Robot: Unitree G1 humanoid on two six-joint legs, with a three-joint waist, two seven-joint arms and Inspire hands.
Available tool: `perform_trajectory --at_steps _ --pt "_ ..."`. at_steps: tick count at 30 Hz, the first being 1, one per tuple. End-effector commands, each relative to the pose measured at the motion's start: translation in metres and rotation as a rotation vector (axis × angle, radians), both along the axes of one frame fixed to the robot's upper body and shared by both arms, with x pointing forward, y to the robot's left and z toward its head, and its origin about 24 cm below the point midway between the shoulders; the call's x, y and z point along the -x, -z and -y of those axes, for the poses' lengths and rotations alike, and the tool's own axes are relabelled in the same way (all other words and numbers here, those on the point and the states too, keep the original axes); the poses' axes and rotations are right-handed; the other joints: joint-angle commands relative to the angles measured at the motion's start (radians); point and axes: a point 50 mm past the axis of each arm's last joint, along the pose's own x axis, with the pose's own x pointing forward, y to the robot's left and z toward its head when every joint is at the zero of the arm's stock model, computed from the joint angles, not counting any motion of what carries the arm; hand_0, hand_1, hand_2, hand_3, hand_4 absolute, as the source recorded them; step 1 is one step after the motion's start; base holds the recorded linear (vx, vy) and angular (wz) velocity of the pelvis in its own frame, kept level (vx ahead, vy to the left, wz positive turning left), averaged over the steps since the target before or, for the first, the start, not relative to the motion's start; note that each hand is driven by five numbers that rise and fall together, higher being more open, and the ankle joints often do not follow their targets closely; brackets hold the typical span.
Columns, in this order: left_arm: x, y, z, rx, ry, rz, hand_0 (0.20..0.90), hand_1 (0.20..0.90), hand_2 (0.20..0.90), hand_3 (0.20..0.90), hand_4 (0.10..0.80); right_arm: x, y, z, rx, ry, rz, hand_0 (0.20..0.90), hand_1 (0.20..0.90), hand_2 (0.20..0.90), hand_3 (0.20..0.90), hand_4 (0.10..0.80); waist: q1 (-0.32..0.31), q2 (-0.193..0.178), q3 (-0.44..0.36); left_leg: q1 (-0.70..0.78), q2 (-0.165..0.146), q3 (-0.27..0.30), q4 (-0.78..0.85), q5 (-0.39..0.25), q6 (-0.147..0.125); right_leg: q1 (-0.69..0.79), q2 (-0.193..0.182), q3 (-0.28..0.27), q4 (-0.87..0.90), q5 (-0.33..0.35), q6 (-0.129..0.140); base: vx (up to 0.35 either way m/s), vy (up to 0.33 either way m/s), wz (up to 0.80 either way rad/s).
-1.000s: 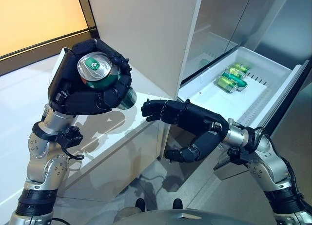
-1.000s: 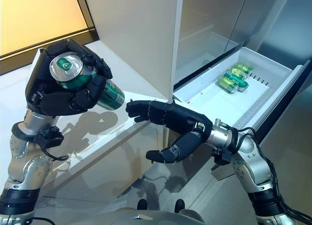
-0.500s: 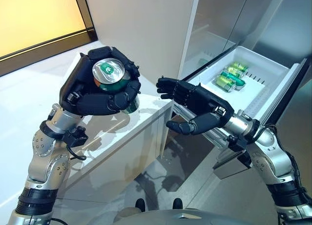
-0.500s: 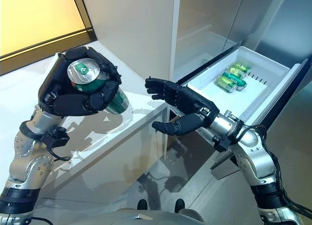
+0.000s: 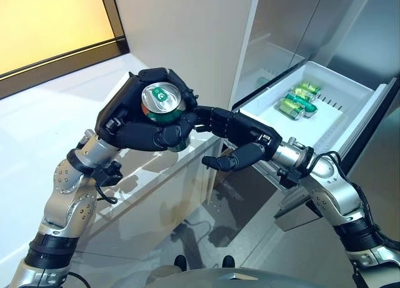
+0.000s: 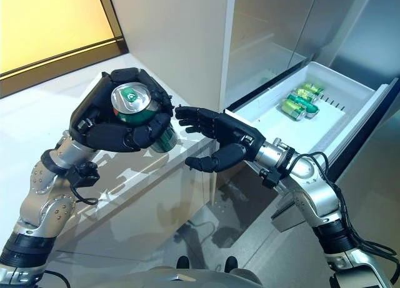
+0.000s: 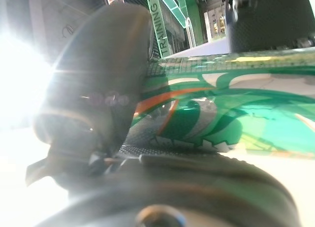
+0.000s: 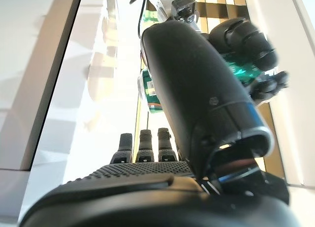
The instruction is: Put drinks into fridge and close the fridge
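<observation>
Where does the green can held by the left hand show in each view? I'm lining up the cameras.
Left eye: green can, upper centre.
Right eye, left of centre.
Left wrist, right of centre.
Right wrist, behind the thumb.
Shared landmark: left hand round it.

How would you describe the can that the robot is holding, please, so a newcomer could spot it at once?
Start at the white counter left of the open fridge drawer. Above its corner the left robot hand is curled round a green can, silver top facing up. Unlike the cans lying in the drawer, it is held in the air.
</observation>
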Motion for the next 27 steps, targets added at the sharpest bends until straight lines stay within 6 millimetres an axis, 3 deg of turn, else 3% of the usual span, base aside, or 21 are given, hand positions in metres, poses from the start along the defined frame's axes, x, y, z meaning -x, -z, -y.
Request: perform_trajectory --at_steps 1,27 --pt "-0.003 -0.049 0.015 0.1 0.111 0.227 0.3 0.3 0.3 0.2 0.1 -0.011 -0.047 -0.019 -0.078 -0.063 0.195 0.9 0.9 0.9 0.9 0.8 0.01 0.004 -0.116 0.015 -0.011 -0.068 0.002 -0.123 -0.023 0.044 -0.012 -0.042 0.01 -0.079 0.063 0.0 0.0 0.0" --pt "-0.006 -0.046 0.042 0.126 0.269 0.161 0.3 0.3 0.3 0.2 0.1 -0.013 -0.053 -0.07 -0.057 -0.221 0.173 0.9 0.9 0.9 0.9 0.8 0.031 0.001 -0.118 0.018 -0.015 -0.075 0.002 -0.12 -0.018 0.049 -0.01 -0.043 0.01 -0.079 0.056 0.0 0.0 0.0"
